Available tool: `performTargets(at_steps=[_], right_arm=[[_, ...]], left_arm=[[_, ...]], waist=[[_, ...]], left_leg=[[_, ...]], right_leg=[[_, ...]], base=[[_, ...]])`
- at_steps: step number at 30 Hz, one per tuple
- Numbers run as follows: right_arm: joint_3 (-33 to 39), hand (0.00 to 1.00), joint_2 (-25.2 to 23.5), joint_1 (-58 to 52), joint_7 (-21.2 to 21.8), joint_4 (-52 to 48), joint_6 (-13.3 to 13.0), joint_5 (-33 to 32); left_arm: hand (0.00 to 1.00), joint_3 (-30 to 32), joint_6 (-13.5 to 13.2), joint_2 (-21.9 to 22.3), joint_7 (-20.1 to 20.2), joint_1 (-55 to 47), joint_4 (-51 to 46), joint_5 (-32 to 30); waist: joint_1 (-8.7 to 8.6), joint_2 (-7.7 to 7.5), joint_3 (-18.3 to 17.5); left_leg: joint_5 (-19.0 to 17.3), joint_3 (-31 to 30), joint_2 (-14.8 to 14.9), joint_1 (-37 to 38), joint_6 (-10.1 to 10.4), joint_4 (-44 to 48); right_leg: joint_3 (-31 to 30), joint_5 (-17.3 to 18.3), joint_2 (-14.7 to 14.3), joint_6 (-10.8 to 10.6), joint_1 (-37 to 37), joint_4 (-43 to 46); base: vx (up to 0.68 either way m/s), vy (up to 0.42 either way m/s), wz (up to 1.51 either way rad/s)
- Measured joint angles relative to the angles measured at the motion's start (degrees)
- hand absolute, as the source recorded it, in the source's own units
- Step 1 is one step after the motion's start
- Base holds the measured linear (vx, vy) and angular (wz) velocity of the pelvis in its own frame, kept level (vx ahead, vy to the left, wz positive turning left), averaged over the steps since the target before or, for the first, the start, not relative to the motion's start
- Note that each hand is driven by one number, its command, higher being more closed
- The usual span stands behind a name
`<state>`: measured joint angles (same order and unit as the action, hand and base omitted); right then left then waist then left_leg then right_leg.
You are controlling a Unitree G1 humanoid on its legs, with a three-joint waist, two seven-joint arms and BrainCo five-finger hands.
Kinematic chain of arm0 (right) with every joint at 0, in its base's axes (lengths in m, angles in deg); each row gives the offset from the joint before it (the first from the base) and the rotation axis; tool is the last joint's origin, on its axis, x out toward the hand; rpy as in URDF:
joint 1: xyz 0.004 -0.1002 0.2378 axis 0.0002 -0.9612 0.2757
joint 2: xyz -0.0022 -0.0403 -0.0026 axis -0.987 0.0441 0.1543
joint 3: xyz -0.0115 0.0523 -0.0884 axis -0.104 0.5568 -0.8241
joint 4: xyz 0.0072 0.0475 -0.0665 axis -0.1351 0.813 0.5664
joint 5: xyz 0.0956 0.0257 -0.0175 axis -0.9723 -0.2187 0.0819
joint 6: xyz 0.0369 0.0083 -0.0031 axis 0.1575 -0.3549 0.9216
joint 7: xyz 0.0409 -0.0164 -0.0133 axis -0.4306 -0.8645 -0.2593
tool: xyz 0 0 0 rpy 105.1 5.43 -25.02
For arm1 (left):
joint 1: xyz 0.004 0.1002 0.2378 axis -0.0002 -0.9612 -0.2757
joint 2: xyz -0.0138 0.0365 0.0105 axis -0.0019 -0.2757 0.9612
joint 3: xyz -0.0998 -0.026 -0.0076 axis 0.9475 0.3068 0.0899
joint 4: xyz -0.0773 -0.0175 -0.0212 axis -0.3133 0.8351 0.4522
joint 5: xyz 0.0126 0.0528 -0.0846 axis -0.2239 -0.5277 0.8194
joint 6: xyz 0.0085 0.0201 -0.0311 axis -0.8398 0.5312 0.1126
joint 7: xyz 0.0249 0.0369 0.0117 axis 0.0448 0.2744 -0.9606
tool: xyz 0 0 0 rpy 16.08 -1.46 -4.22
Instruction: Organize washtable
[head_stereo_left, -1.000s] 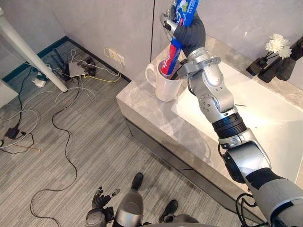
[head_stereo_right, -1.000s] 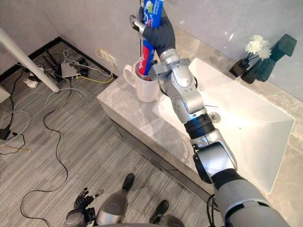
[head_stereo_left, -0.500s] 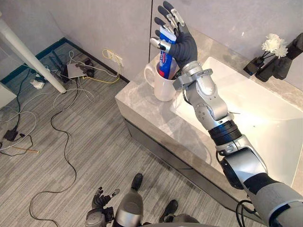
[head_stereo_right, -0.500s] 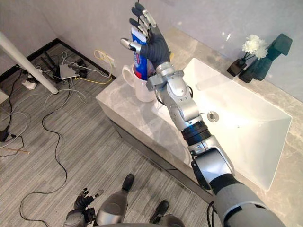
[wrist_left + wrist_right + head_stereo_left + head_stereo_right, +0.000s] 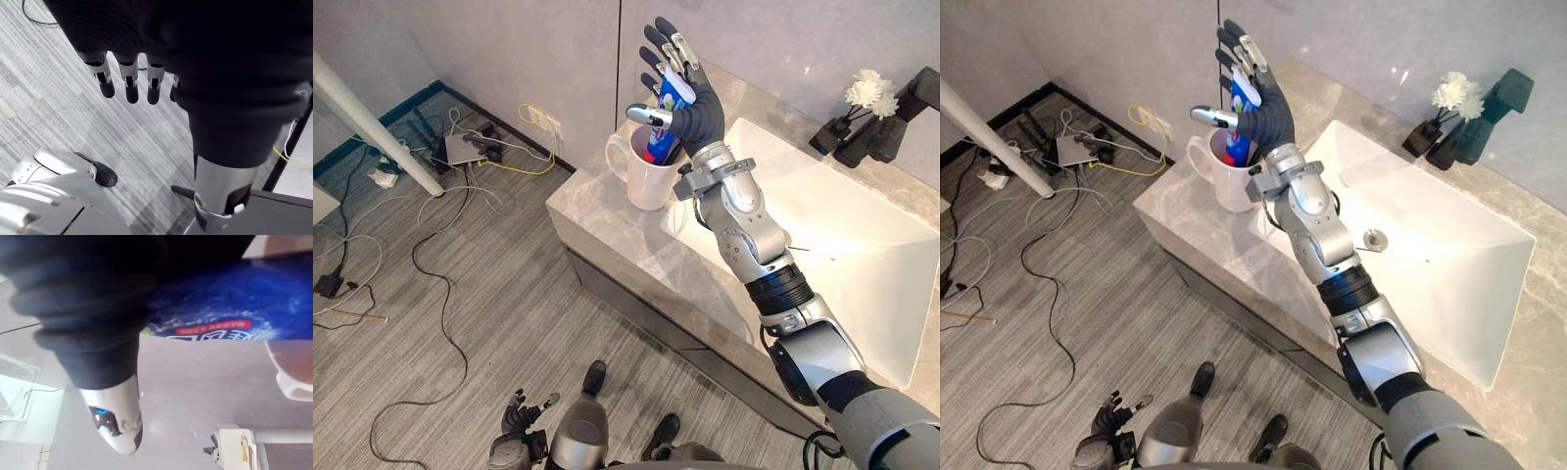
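Right hand: fingers spread wide, just beside tube.
Toothpaste tube: standing in white mug.
Left hand: fingers relaxed, near.

A mock-up bathroom: marble washtable with white sink, loose cables across carpeted floor.

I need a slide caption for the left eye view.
Open right robot hand beside toothpaste tube standing in white mug.

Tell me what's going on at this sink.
The robot's right hand is open, fingers spread, beside a toothpaste tube that stands in a white mug at the corner of the marble washtable, next to the sink. The hand grips nothing. The left hand hangs open low over the floor, idle.
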<state>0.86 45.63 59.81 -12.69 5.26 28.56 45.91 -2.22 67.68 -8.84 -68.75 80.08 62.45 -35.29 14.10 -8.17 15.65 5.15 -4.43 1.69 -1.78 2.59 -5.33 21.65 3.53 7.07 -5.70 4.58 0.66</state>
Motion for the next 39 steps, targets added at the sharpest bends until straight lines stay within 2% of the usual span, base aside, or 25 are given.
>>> performTargets(at_steps=[1, 7, 13, 19, 22, 24, 25, 26, 27, 29, 30, 31, 33, 34, 36, 39], right_arm=[[0.29, 0.0, 0.51, -0.13, 0.0, -1.83, -0.01, -0.1], [2.9, 0.0, 5.65, -3.17, 2.25, -11.75, -0.19, -0.35], [11.43, 0.0, 12.91, -5.95, 2.4, -20.55, -2.15, -0.34], [29.74, 0.0, 19.87, -13.94, 1.72, -28.08, -6.51, 0.36], [43.43, 0.0, 24.45, -20.08, -1.68, -31.11, -9.33, 7.91], [52.05, 0.0, 25.2, -24.76, -3.52, -31.51, -10.8, 10.27], [57.15, 0.0, 25.07, -28.14, -4.89, -31.46, -11.38, 11.08], [59.5, 0.0, 24.84, -29.77, -5.57, -31.45, -11.66, 11.31], [63.53, 0.0, 23.8, -33.06, -6.82, -31.31, -12.42, 11.87], [67.99, 0.0, 20.13, -37.7, -8.14, -31.15, -12.72, 11.68], [69.86, 0.0, 16.63, -41.01, -9.0, -31.12, -12.82, 11.28], [70.2, 0.0, 15.77, -41.88, -9.11, -31.12, -12.86, 11.07], [70.15, 0.0, 6.06, -50.42, -10.61, -31.12, -12.16, 10.97], [69.68, 0.0, 4.05, -52.14, -10.79, -31.12, -11.85, 10.98], [68.23, 0.0, -2.49, -57.89, -11.88, -31.1, -9.91, 11.21], [67.33, 0.0, -8.55, -62.46, -13.36, -28.69, -7.54, 12.39]], left_arm=[[0.0, 0.05, -0.01, -0.07, 0.0, -0.21, 0.02, -0.15], [0.0, 0.06, 0.26, -0.2, 0.05, -0.58, 0.7, -0.83], [0.0, 0.11, 0.32, -0.39, 0.17, -1.18, 1.79, -1.71], [0.0, 0.4, 0.31, 0.18, 0.27, -2.07, 1.87, -2.48], [0.0, 2.2, 0.27, 0.97, 0.34, -2.62, 1.9, -4.02], [0.0, 2.54, 0.22, 1.03, 0.37, -2.65, 2.7, -4.13], [0.0, 2.74, 0.23, 1.13, 0.4, -2.66, 3.38, -4.31], [0.0, 3.09, 0.23, 1.26, 0.46, -2.58, 3.77, -4.72], [0.0, 3.71, 0.24, 1.56, 0.48, -2.66, 4.13, -5.33], [0.0, 4.24, 0.25, 1.79, 0.49, -2.69, 4.36, -5.96], [0.0, 5.42, 0.25, 2.52, 0.56, -2.34, 4.53, -6.13], [0.0, 5.8, 0.25, 2.77, 0.61, -2.24, 4.53, -6.14], [0.0, 8.64, 0.29, 5.84, 1.57, -1.73, 4.54, -6.14], [0.0, 9.08, 0.3, 6.46, 1.7, -1.51, 4.45, -6.14], [0.0, 10.3, 0.33, 8.02, 1.84, -1.05, 3.87, -6.16], [0.0, 11.45, 0.53, 9.08, 2.54, -0.38, 3.86, -6.15]], waist=[[-0.67, -0.11, -0.13], [-1.45, -0.26, -2.5], [-4.25, 0.06, -5.05], [-6.9, 1.2, -8.06], [-8.81, 1.54, -9.55], [-10.24, 1.77, -10.69], [-10.35, 1.99, -11.66], [-10.7, 2.23, -12.01], [-12.05, 2.59, -12.59], [-13.34, 2.97, -13.52], [-13.67, 3.13, -14.03], [-13.78, 3.16, -14.11], [-14.85, 3.41, -15.33], [-14.88, 3.39, -15.51], [-14.91, 3.7, -16.4], [-14.93, 4.25, -17.11]], left_leg=[[0.0, -0.01, -0.01, 0.21, 0.0, 0.0], [-0.02, 0.55, 0.09, 0.35, 0.01, -0.03], [-0.05, 2.03, 0.33, 0.52, 0.02, -0.08], [-0.16, 3.44, 0.27, 0.56, -0.13, -0.18], [-0.35, 4.97, 0.31, 0.54, -0.21, -0.34], [-0.53, 5.46, 0.28, 0.53, -0.16, -0.57], [-0.76, 6.26, 0.3, 0.5, -0.14, -0.58], [-0.83, 6.46, 0.3, 0.5, -0.12, -0.58], [-0.88, 6.54, 0.26, 0.5, -0.14, -0.59], [-0.96, 7.26, 0.35, 0.41, -0.11, -0.59], [-0.98, 7.86, 0.41, 0.36, -0.11, -0.59], [-0.98, 7.88, 0.4, 0.36, -0.11, -0.59], [-1.12, 8.49, 0.38, 0.28, -0.3, -0.58], [-1.15, 8.63, 0.38, 0.28, -0.33, -0.58], [-1.27, 9.34, 0.4, 0.34, -0.49, -0.58], [-1.44, 10.1, 0.48, 0.72, -0.7, -0.57]], right_leg=[[0.01, 0.0, 0.01, 0.0, 0.23, -0.01], [-0.6, -0.03, -0.01, 0.0, 0.08, -0.11], [-2.17, -0.78, -0.06, 0.19, -0.45, -0.68], [-3.54, -1.26, -0.05, -0.04, -1.23, -0.95], [-5.17, -1.65, -0.16, 0.02, -2.04, -1.17], [-5.6, -1.65, -0.15, 0.01, -2.29, -1.21], [-6.37, -1.65, -0.17, 0.01, -2.92, -1.12], [-6.66, -1.66, -0.19, 0.0, -3.0, -1.15], [-6.97, -1.65, -0.17, -0.02, -3.03, -1.16], [-7.64, -1.65, -0.24, -0.01, -3.58, -1.08], [-7.74, -1.76, -0.28, 0.06, -3.95, -1.12], [-7.75, -1.82, -0.28, 0.06, -3.95, -1.2], [-8.01, -2.27, -0.25, 0.04, -3.93, -2.12], [-8.07, -2.36, -0.25, 0.07, -3.93, -2.31], [-8.2, -2.46, -0.11, 0.08, -3.84, -2.63], [-8.41, -2.58, 0.17, -0.13, -3.65, -2.6]], base=[[0.0, 0.0, 0.0], [-0.01, -0.003, -0.04], [-0.03, 0.0, -0.14], [-0.02, 0.002, -0.11], [-0.02, 0.004, -0.26], [-0.02, -0.001, -0.17], [-0.01, 0.004, -0.28], [0.01, 0.003, -0.23], [0.01, 0.0, -0.13], [0.0, -0.003, -0.19], [-0.01, -0.007, -0.18], [-0.01, -0.007, -0.15], [-0.01, 0.002, -0.08], [-0.01, 0.007, -0.11], [-0.01, 0.005, -0.06], [0.01, 0.005, -0.03]])
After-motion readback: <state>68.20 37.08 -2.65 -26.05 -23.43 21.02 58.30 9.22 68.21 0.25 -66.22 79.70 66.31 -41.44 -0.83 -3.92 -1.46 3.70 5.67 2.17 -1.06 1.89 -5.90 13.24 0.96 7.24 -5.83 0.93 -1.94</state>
